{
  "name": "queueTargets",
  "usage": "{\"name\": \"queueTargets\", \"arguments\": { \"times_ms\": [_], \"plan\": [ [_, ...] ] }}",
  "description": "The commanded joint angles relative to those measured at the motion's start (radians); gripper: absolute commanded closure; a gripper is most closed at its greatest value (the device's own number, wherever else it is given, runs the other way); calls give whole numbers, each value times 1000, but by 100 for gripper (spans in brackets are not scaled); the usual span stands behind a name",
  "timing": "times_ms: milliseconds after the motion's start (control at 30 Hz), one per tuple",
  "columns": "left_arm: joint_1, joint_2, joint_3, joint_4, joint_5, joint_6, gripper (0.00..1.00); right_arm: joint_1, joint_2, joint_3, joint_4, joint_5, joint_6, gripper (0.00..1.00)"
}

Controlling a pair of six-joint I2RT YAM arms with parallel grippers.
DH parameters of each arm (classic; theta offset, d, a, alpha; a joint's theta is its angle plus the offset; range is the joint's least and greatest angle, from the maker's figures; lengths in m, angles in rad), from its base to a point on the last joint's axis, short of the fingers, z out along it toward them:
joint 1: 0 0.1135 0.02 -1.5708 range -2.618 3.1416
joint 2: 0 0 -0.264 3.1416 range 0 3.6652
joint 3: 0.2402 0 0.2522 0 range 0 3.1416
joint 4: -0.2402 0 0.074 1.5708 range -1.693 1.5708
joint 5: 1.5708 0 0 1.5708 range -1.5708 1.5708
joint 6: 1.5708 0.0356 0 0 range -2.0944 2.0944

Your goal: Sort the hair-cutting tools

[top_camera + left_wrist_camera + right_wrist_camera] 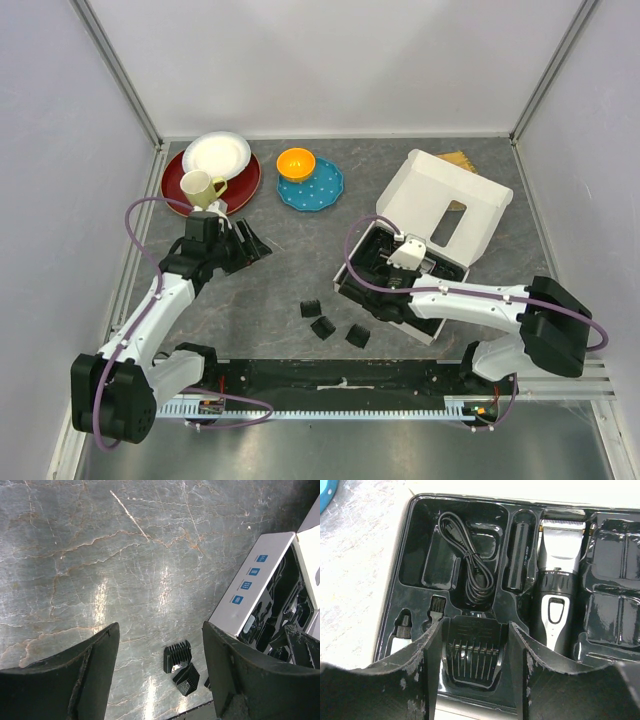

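My right gripper [475, 628] [385, 270] is down in the black moulded tray [420, 540] of the white box, shut on a black comb attachment [472, 652] whose sides touch both fingers. In the tray lie the black-and-silver clipper [557, 580], a short black cylinder [522, 550] and a coiled black cord [472, 565]. Three more comb attachments [311, 309] [323, 327] [357, 335] sit loose on the table between the arms; the left wrist view shows two of these combs [177, 656] [187, 679]. My left gripper [160, 630] [250, 248] hangs open and empty above the table, left of them.
The white box lid [445, 205] stands open behind the tray. At the back left are a red plate [240, 190], a white plate [216, 155] and a cream mug [200, 187]. An orange bowl [296, 163] rests on a blue plate [318, 192]. A small brush [436, 607] lies in the tray.
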Motion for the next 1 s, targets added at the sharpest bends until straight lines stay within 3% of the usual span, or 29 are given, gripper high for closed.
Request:
{"name": "queueTargets", "arguments": {
  "times_ms": [0,500,767,967],
  "plan": [
    [-2,-18,-6,39,39,41,27,-10,23,-7,88,-6,-66,64],
    [-3,-7,-10,45,39,42,27,-21,99,-47,115,-29,-46,63],
    [-3,-7,-9,43,36,42,27,-21,96,-58,146,-64,-41,51],
    [-2,-7,-12,43,36,42,27,-22,62,-46,148,-104,-60,35]
  ]
}}
